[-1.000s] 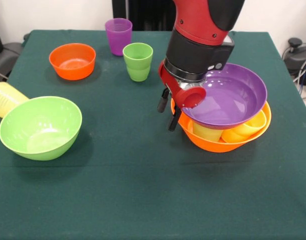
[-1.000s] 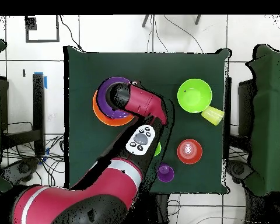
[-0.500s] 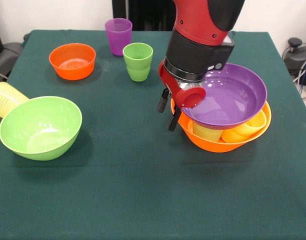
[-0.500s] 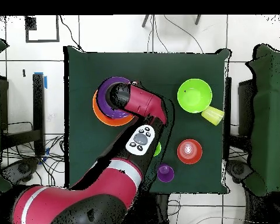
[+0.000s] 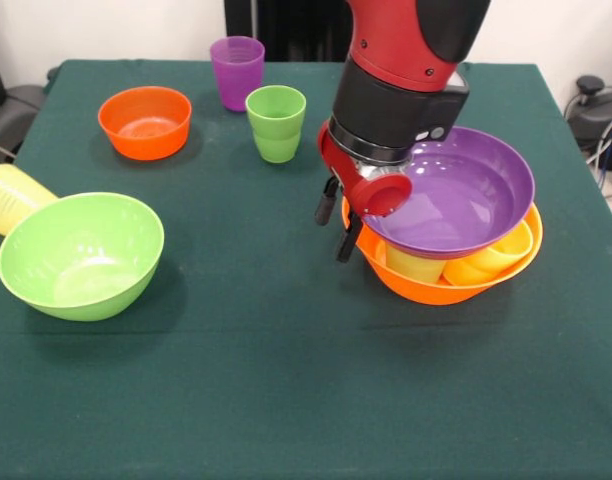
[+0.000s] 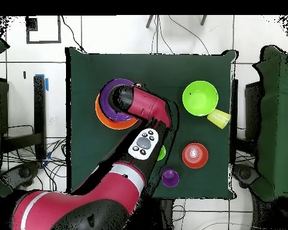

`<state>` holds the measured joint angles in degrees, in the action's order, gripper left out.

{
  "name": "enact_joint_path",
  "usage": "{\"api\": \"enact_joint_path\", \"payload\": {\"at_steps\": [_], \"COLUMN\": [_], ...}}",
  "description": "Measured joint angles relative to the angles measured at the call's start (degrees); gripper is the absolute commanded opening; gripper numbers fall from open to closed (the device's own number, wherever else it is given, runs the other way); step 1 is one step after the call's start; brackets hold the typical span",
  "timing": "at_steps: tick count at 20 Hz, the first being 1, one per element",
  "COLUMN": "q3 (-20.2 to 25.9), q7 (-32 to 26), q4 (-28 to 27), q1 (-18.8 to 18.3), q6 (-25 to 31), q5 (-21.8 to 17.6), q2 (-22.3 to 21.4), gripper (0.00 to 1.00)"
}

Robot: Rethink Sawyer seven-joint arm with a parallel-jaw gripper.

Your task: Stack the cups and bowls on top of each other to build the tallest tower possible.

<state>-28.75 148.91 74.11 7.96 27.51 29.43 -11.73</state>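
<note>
Green-clothed counter (image 5: 286, 400): the pincer (image 5: 338, 222) hung beside the purple bowl (image 5: 456, 190), grip unclear to me; that bowl sat tilted on cups (image 5: 466, 262), liable to slide if nudged.

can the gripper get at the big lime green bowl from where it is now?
Probably yes. The gripper hangs beside the purple bowl. The lime green bowl stands upright with its rim exposed and bare cloth between. A pale yellow cup lies against its far side only.
</note>
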Motion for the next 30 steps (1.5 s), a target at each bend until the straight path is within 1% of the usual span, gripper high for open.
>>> {"api": "enact_joint_path", "payload": {"at_steps": [15, 21, 30], "q3": [-3.1, -3.7, -3.8], "q7": [0.0, 0.0, 0.0], "q4": [0.0, 0.0, 0.0], "q1": [2.4, 2.9, 3.0], "q6": [0.0, 0.0, 0.0], "q5": [2.6, 3.7, 4.0], "q2": [1.6, 1.9, 2.0], "gripper": [1.0, 1.0, 1.0]}}
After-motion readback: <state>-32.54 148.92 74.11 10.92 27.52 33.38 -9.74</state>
